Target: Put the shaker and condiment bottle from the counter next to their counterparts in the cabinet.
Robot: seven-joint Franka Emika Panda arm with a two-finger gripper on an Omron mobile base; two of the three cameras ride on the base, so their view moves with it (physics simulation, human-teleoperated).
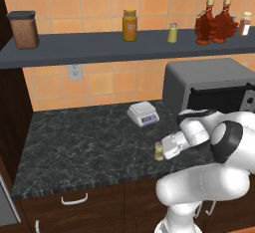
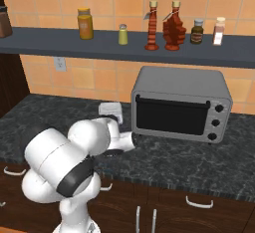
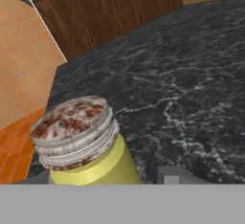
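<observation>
A small yellow-green shaker (image 3: 86,146) with a rusty metal cap stands on the dark counter (image 1: 84,142) between the fingers of my gripper (image 3: 103,180); a gap shows between it and the right fingertip (image 3: 168,175). From the left base view, the shaker (image 1: 159,152) sits at the tip of my gripper (image 1: 162,152), which reaches sideways and low. On the grey shelf (image 1: 89,48) stand the matching shaker (image 1: 172,33) and two red maple-leaf bottles (image 1: 204,25) (image 1: 224,23) side by side. The right base view also shows the shelf shaker (image 2: 123,34) and the bottles (image 2: 152,25) (image 2: 173,25).
A grey toaster oven (image 1: 209,85) stands on the counter right of my arm, a small white scale (image 1: 143,113) behind the gripper. The shelf also carries an amber jar (image 1: 129,25), a brown canister (image 1: 23,29), a dark jar (image 2: 197,32) and a pale bottle (image 1: 245,23).
</observation>
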